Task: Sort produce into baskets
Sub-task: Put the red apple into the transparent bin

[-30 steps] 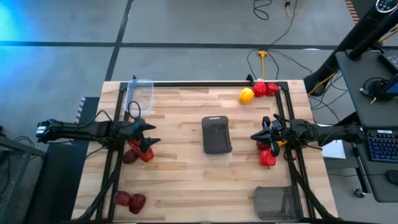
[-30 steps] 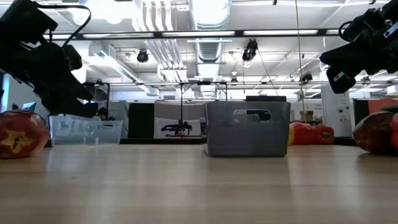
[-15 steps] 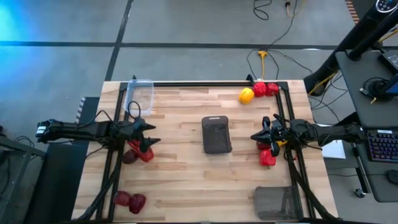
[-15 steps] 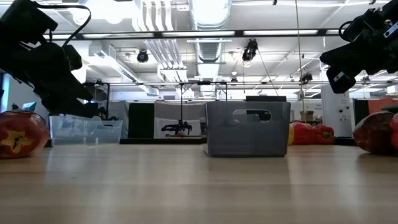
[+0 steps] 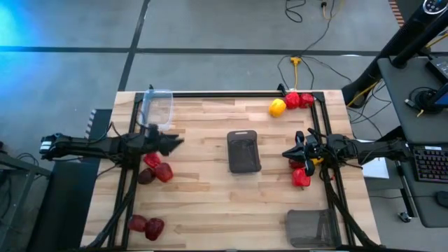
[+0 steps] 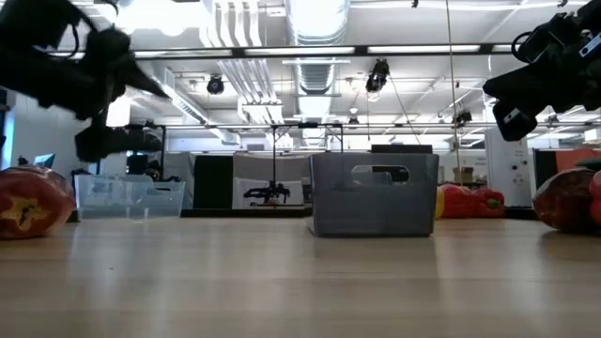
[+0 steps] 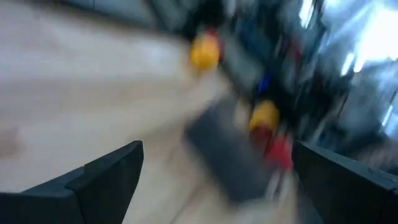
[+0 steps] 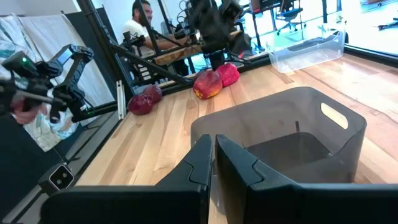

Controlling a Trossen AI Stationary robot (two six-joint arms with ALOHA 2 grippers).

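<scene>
The right gripper (jaws shut) points at a grey bin; red peppers sit behind.

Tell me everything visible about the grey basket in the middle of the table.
The middle grey basket is a small rectangular bin of dark, slightly see-through grey material, with a slot handle cut into an end wall. It stands upright on the wooden table, empty as far as shows. Nothing touches it; the right pincer is level with it, off to one side.

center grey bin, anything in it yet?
Empty. The high view looks straight into the grey bin and shows only its dark floor; the right wrist view shows its inside bare too.
</scene>
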